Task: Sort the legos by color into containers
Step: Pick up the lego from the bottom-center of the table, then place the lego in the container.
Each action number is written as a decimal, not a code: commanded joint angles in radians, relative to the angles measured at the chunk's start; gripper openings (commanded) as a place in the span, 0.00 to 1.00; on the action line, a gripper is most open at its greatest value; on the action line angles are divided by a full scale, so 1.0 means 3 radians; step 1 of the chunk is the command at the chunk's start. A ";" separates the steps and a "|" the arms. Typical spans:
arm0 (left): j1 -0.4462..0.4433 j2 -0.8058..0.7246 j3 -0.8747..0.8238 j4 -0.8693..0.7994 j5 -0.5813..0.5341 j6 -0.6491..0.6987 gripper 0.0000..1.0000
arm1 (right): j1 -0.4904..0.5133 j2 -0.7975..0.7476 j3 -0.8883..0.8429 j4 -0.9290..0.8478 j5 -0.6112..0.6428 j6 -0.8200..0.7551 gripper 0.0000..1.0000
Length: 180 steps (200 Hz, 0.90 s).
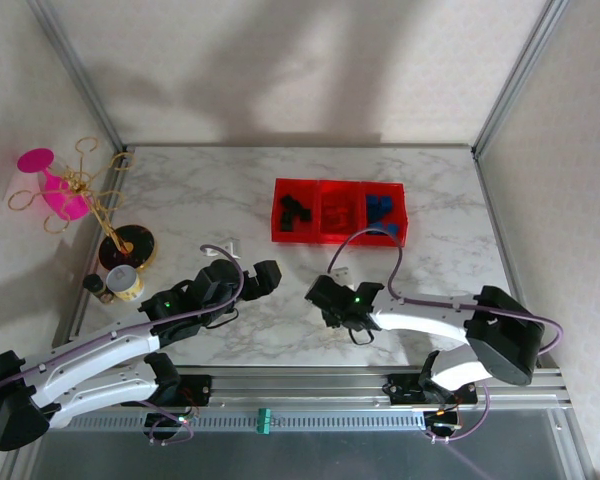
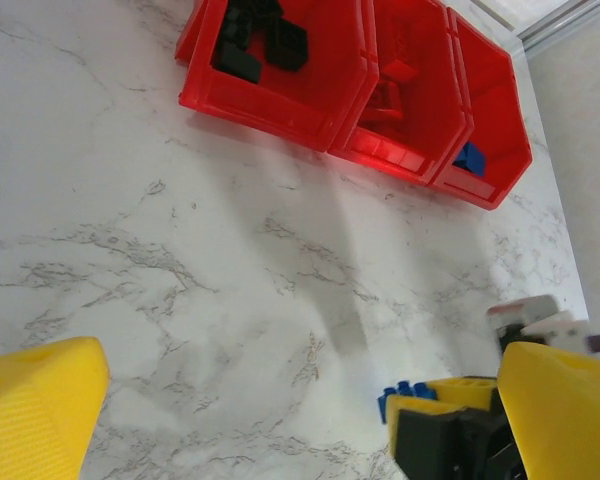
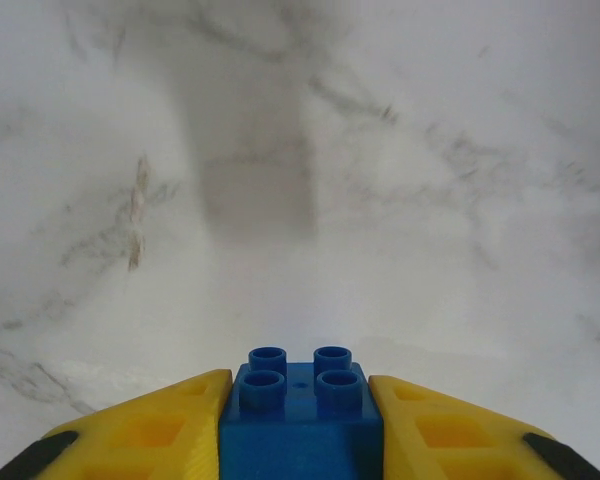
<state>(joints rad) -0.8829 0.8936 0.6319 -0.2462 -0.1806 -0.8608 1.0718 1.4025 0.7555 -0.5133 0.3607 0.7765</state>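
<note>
My right gripper [image 3: 300, 432] is shut on a blue lego [image 3: 300, 420], studs up, squeezed between its yellow fingers [image 3: 160, 432] low over the marble. In the top view the right gripper [image 1: 327, 300] is near the table's front middle. The left wrist view catches the same blue lego [image 2: 400, 392] in that gripper. My left gripper [image 1: 265, 278] stands open and holds nothing, a little to the left; its yellow fingertips [image 2: 40, 400] are wide apart. The containers [image 1: 277, 218] are a red row of three at the back: black legos [image 1: 296, 212] on the left, red legos [image 1: 337, 213] in the middle, blue legos [image 1: 380, 208] on the right.
A pink goblet [image 1: 55, 190] and a gold wire stand [image 1: 100, 200] on a black base sit at the far left, with a small jar [image 1: 123, 282] by the table's left edge. A small white piece [image 1: 227, 246] is fixed to the left gripper. Metal frame posts stand at the back corners.
</note>
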 commanded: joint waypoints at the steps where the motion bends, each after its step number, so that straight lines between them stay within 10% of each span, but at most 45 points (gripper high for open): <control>1: -0.0012 0.0029 0.0170 -0.0015 -0.0083 0.0032 1.00 | -0.0181 -0.0207 0.0162 -0.0101 0.0275 -0.0042 0.35; 94: -0.0006 0.0500 0.0575 0.0227 -0.0054 0.0244 1.00 | -0.1578 -0.0484 0.0526 0.0518 0.0514 -0.0583 0.36; 180: 0.0009 0.1020 0.0903 0.0411 0.0115 0.0334 1.00 | -0.2252 0.0755 0.1252 0.1108 0.0469 -0.0767 0.35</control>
<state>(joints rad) -0.8822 1.1873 0.8631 -0.1490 -0.1631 -0.7849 0.4309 1.5444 1.0607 -0.2440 0.4812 0.5770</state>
